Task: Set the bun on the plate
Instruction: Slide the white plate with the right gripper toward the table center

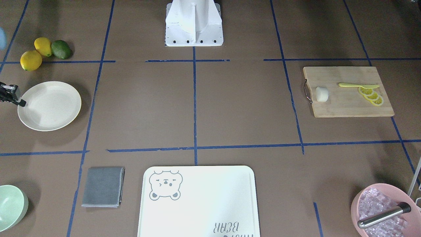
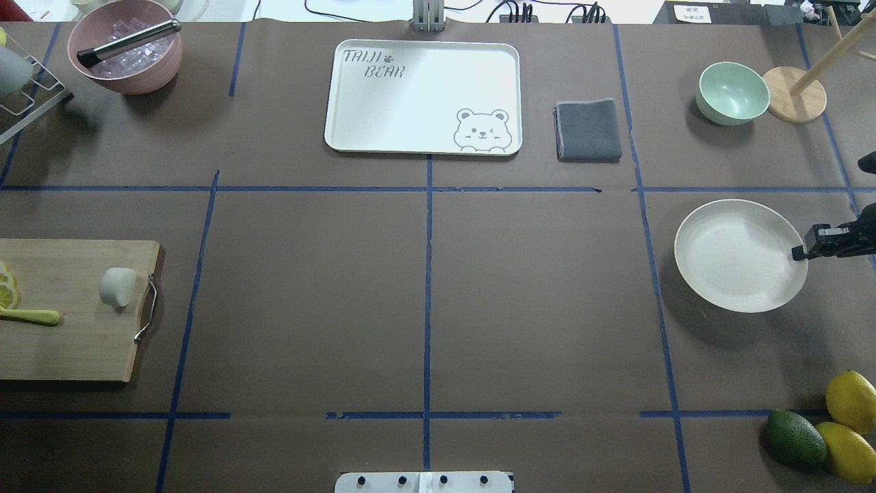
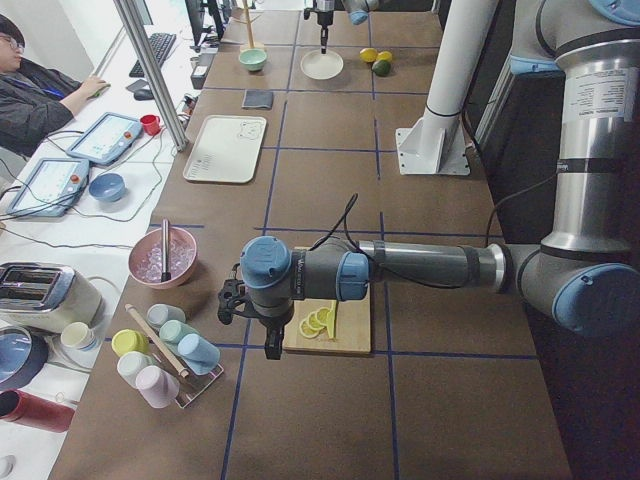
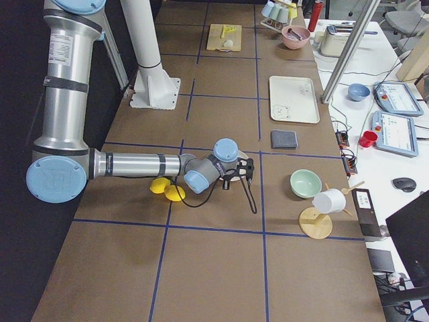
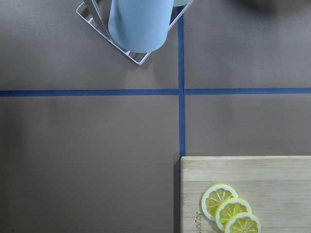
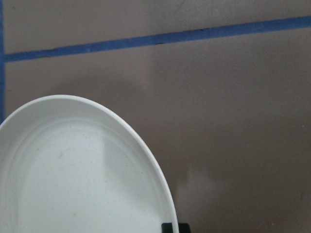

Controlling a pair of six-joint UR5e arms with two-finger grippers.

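The white bun lies on a wooden cutting board, near its metal handle, and it shows again as the bun from overhead. The round cream plate sits empty across the table. My right gripper hangs over the rim of the plate with its fingers closed on it. My left gripper hovers by the board's lemon-slice end, away from the bun. I cannot tell whether it is open or shut.
Lemon slices and a yellow knife share the board. Two lemons and an avocado lie near the plate. A mint bowl, grey cloth, bear tray, pink ice bowl and cup rack line the far side.
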